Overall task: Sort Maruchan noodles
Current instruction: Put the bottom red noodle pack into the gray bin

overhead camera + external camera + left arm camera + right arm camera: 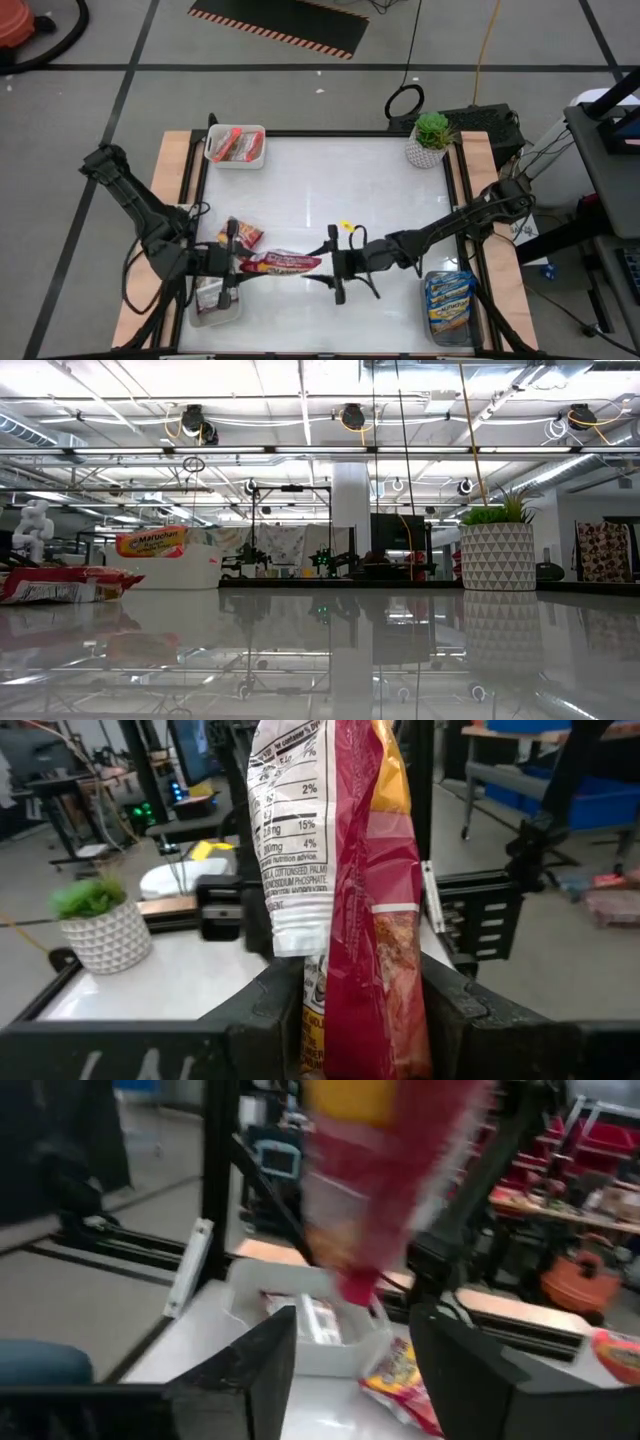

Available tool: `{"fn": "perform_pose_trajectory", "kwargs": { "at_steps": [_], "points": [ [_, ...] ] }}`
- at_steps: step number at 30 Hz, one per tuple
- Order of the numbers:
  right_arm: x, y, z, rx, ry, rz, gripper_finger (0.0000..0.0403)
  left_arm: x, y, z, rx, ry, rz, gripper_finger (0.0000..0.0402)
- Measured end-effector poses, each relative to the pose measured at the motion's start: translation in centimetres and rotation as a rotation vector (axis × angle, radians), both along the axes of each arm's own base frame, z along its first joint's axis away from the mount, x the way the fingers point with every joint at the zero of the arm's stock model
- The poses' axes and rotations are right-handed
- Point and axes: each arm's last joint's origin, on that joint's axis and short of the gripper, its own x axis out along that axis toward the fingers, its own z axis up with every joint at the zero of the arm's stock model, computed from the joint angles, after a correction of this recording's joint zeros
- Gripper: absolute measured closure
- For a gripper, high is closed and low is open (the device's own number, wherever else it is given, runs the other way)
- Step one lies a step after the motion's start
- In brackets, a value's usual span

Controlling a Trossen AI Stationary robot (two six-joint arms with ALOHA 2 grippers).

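A dark red Maruchan packet (285, 262) with a white nutrition label is held above the table's near middle. My left gripper (232, 262) is shut on its left end. My right gripper (336, 267) is open just past the packet's right end; its fingers (265, 1365) stand to either side of that end and touch nothing. In the right wrist view the packet (385, 1190) shows blurred beyond the fingers. A second red-and-yellow packet (245, 237) lies flat on the table just beyond the left gripper. My left gripper pinches the dark red packet between its two fingers (270, 1015) at the packet's left end (350, 1010). It comes level from the table's left. The packet stands on edge, reaches toward the table's right and is lifted clear.
A white bin (237, 147) with orange-red packets sits at the far left corner. A clear bin (215, 300) with packets is at the near left, and a bin with blue packets (450, 305) at the near right. A potted plant (430, 140) stands at the far right.
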Motion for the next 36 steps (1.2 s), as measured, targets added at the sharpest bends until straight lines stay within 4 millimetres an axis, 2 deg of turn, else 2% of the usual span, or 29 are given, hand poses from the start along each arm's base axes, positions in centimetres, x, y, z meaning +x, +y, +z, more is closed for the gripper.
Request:
{"fn": "perform_pose_trajectory", "kwargs": {
  "at_steps": [9,13,25,31,36],
  "points": [
    [-0.2,-0.4,0.0,0.026,-0.065,-0.093,0.0115,0.7,0.0,-0.4,0.025,0.003,0.044,0.0275],
    [-0.3,-0.3,0.1,0.029,-0.069,-0.081,0.0095,0.7,0.0,-0.2,0.012,-0.010,0.045,0.0275],
    [-0.4,0.2,0.7,0.046,-0.137,-0.039,0.0103,3.4,-2.4,-1.5,0.101,-0.108,0.046,0.0275],
    [-0.6,0.7,0.9,-0.016,-0.161,-0.034,0.0103,3.5,-2.4,-1.4,0.110,-0.122,0.057,0.0275],
    [-0.7,1.0,1.4,-0.015,-0.208,0.068,0.0110,3.6,-2.3,-1.5,0.129,-0.115,0.082,0.0275]
  ]
}}
